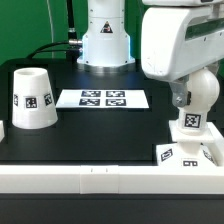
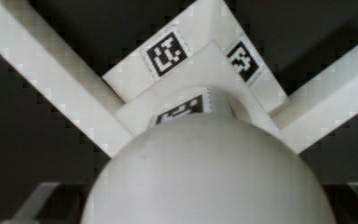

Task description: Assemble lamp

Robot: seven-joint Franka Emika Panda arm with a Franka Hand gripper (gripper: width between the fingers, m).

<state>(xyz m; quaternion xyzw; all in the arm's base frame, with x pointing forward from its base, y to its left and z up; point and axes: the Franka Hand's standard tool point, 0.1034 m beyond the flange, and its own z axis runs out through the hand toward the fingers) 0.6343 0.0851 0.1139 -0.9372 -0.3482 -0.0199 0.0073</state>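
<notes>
Near the front right corner of the black table [image 1: 100, 125], the arm's two-finger gripper [image 1: 192, 108] grasps the white round-headed plastic bulb [image 2: 202, 170] over the flat square white base [image 1: 178, 155]. Keep the bulb upright and centred while seating it; the tapered white shade [image 1: 32, 98] waits at the left edge.

A gripper [image 1: 191, 100] finger shows just below the arm; the base [image 1: 185, 155] is cut off.

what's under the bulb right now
The bulb stands on the square base, in the tool. The wrist view shows the base's tagged corner beyond the bulb's head; the socket is covered.
</notes>
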